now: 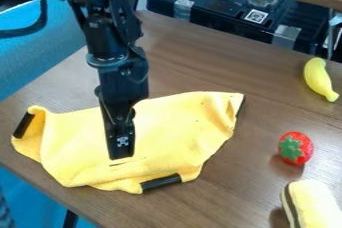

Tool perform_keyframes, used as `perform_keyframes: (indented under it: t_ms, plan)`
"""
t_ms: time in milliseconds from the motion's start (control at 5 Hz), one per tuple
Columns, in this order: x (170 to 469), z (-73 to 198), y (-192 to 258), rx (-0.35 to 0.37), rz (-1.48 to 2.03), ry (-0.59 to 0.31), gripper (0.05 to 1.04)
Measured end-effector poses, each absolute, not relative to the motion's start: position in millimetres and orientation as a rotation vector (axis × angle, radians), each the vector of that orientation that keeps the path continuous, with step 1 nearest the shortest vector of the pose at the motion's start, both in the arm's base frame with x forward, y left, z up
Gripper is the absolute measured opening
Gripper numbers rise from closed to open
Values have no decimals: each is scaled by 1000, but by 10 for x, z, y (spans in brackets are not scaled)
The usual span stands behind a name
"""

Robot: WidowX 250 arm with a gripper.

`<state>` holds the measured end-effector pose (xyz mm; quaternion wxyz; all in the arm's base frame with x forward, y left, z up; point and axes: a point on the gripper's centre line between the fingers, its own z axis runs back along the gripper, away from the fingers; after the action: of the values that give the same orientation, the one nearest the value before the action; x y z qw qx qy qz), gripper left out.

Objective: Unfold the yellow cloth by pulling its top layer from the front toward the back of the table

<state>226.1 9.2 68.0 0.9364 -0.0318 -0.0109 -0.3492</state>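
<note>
The black gripper [121, 154] hangs straight down over the middle of a yellow cloth [177, 134], its tip at or just above the fabric; whether it touches cannot be told. The cloth lies spread and rumpled on the brown table, with a fold at its left side. Black strips show along its edges, at the left corner, the bottom and the upper right. Part of the cloth behind the gripper is hidden.
To the right on the table [200, 57] lie a yellow banana [319, 78], a red strawberry with a green top [295, 148] and a pale yellow striped piece [312, 206]. A black case [227, 9] stands beyond the far edge.
</note>
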Motion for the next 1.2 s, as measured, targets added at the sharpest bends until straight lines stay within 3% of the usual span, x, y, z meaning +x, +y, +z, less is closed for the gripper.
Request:
perform_keyframes:
  t_ms: [1000,1200]
  plan:
    - [2251,474,61,-27,-882,-87,1001]
    - [2237,436,56,-11,-912,-92,964]
